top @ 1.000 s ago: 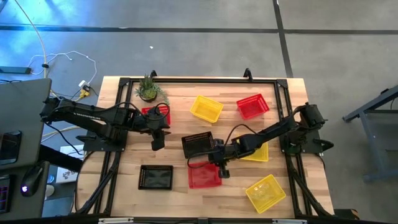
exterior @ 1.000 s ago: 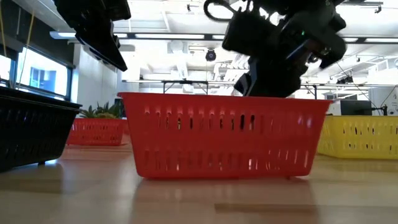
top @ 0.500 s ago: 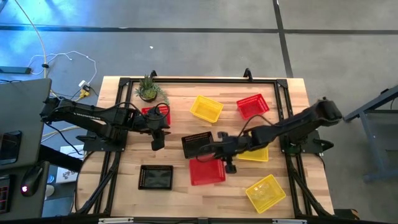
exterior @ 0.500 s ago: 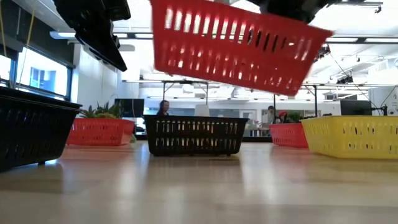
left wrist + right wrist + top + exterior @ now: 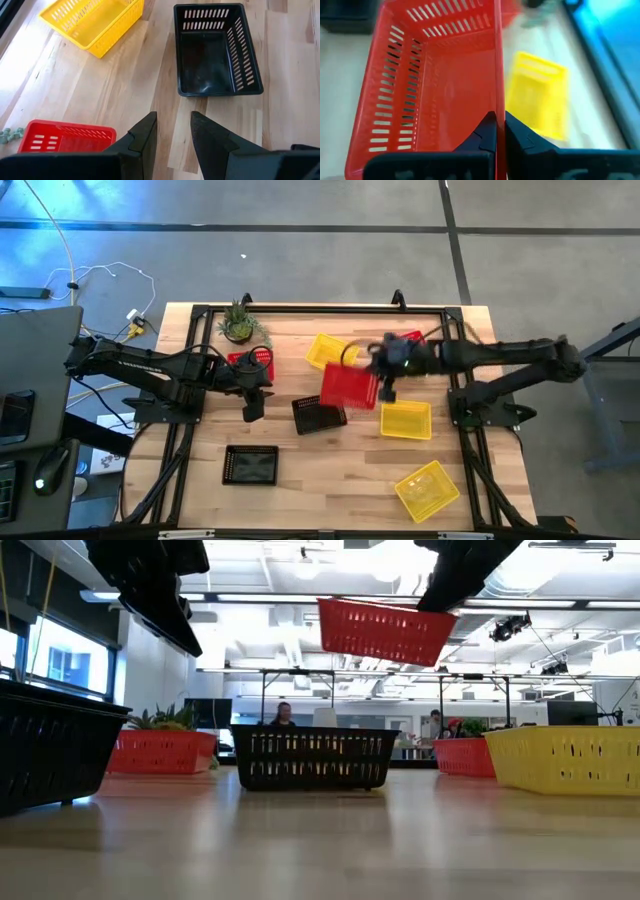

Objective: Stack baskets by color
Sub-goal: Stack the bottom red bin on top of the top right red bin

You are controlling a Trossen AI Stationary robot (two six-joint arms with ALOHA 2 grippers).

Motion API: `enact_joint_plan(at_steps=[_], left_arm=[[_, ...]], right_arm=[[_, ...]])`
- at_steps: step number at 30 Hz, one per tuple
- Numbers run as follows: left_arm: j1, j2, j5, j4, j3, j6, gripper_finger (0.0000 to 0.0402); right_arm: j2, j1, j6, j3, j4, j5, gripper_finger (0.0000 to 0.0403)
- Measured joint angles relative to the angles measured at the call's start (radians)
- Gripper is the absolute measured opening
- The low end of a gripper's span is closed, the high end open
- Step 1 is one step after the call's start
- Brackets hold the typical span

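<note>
High view: I am seeing the right gripper [image 5: 385,375] pinching one long wall of a red basket [image 5: 349,385] and carrying it in the air above the middle of the table [image 5: 290,500]; in the right wrist view its two fingers are sitting tight on either side of that thin red rim, so I am reading it as clamped on the basket; in the low view the carried red basket [image 5: 385,630] is hanging clear of the wood, above the black basket [image 5: 312,758] standing behind it.

Taking that black basket [image 5: 319,416] as my landmark; the carried red one is hovering just beside it toward the far edge of the table; a yellow basket [image 5: 406,420] is lying near it on the right arm's side; another yellow basket [image 5: 325,350] is sitting beyond it toward the far edge, with a red basket [image 5: 405,340] next to that, partly hidden under the right arm; a second black basket [image 5: 251,465] is resting toward the near edge on the left arm's side; a third yellow basket [image 5: 428,489] is lying well apart at the near right.

The left gripper [image 5: 252,394] is waiting near the landmark on its left side, fingers parted a little and holding nothing; a red basket [image 5: 250,361] is lying just behind it, near the potted plant [image 5: 238,322].
</note>
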Motion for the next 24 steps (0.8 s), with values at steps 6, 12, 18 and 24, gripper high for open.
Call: enact_joint_plan(at_steps=[6,12,18,24], left_arm=[[0.0,0.0,0.0,0.0,0.0,0.027,0.0106],[0.0,0.0,0.0,0.0,0.0,0.034,0.0106],[0.0,0.0,0.0,-0.003,0.0,0.059,0.0106],[0.0,0.0,-0.001,-0.003,0.0,0.104,0.0106]], right_arm=[[-0.073,-0.197,-0.079,0.0,-0.046,-0.002,0.0],[-0.088,-0.349,-0.18,0.0,-0.113,-0.003,0.0],[-0.086,-0.448,-0.27,0.004,-0.138,-0.006,0.0],[-0.032,-0.517,-0.302,0.115,-0.23,-0.014,0.0]])
